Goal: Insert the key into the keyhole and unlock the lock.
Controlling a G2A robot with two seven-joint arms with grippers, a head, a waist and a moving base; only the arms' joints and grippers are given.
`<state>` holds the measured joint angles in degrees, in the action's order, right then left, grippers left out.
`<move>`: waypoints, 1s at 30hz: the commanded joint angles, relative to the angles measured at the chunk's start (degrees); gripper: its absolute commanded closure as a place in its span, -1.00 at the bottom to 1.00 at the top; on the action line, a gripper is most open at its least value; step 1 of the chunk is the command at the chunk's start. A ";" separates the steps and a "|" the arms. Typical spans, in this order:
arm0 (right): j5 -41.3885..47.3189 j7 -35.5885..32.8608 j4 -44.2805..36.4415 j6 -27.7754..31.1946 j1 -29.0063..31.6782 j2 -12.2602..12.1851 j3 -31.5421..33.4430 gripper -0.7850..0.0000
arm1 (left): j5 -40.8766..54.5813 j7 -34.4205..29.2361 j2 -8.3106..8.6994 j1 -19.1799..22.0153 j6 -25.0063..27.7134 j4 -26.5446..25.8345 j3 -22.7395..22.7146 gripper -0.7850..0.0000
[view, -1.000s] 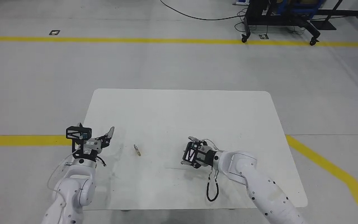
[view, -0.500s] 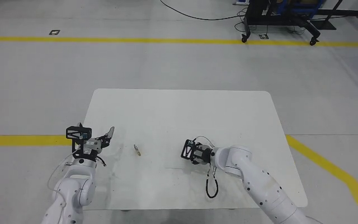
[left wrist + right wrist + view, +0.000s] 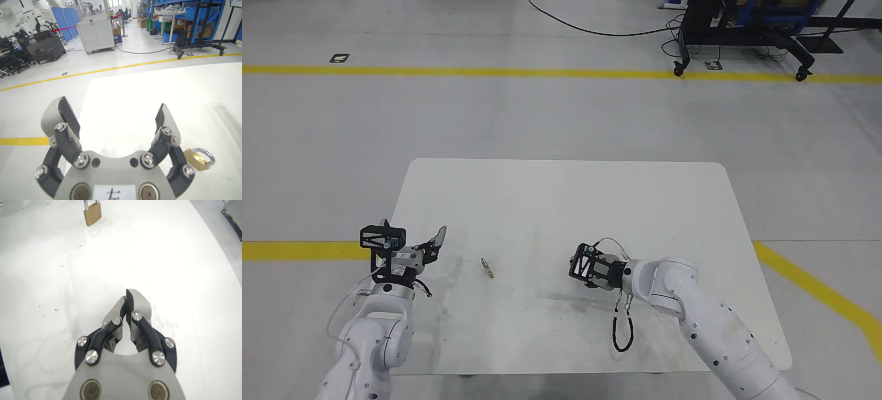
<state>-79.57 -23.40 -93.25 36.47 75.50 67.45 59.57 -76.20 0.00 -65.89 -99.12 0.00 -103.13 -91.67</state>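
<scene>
You had the left gripper (image 3: 428, 243) parked at the 9 o'clock edge of the bench (image 3: 572, 190), its fingers (image 3: 65, 113) spread wide apart. In the left wrist view it straddled that edge: one finger hung over the floor (image 3: 28, 113), the other over the white top. The lock (image 3: 487, 266) stood upright on the bench at about 4 o'clock from that gripper, near it but not touching, brass body and steel shackle both in sight. From the lock toward 12 o'clock the bench ran a long way on to its far edge; toward 6 o'clock a shorter stretch led to the near edge. At 3 o'clock from the lock, well apart from it, your right gripper (image 3: 577, 267) sat close to the bench top, aimed at 9 o'clock, straight at the lock. Its fingers (image 3: 141, 306) were pressed together, pads meeting; you could not tell whether anything thin was pinched between them. A black cable (image 3: 620, 325) looped off the right arm at 5 o'clock from that gripper and lay toward the near edge. Beyond the arm, toward 3 o'clock, a broad band of bench led to the right-hand edge.
</scene>
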 commanded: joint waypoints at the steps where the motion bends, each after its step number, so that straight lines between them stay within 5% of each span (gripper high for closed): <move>1: -0.07 -0.06 -0.04 -0.17 0.06 -0.01 0.07 1.00 | 0.00 0.00 0.00 0.00 0.00 0.00 0.00 -1.00; 7: -0.07 -0.06 -0.04 -0.17 0.06 -0.01 0.07 1.00 | 0.00 0.00 0.00 0.00 0.00 0.00 0.00 -1.00; 14: 1.26 9.81 1.06 -4.24 3.39 -0.33 2.39 1.00 | -4.16 -1.43 0.25 1.71 4.38 -1.98 1.29 -1.00; 24: 1.31 24.20 4.53 -5.40 5.24 -0.49 3.36 1.00 | -1.21 -10.99 -0.10 7.18 14.66 -4.64 9.08 -1.00; 30: 0.13 25.21 5.31 -4.21 4.97 -0.68 3.38 1.00 | -3.50 -13.88 -0.59 10.65 16.52 -3.26 15.24 -1.00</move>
<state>-79.37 1.65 -88.11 32.08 80.54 66.79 63.00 -78.99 -13.53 -66.36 -89.22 16.54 -107.01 -77.91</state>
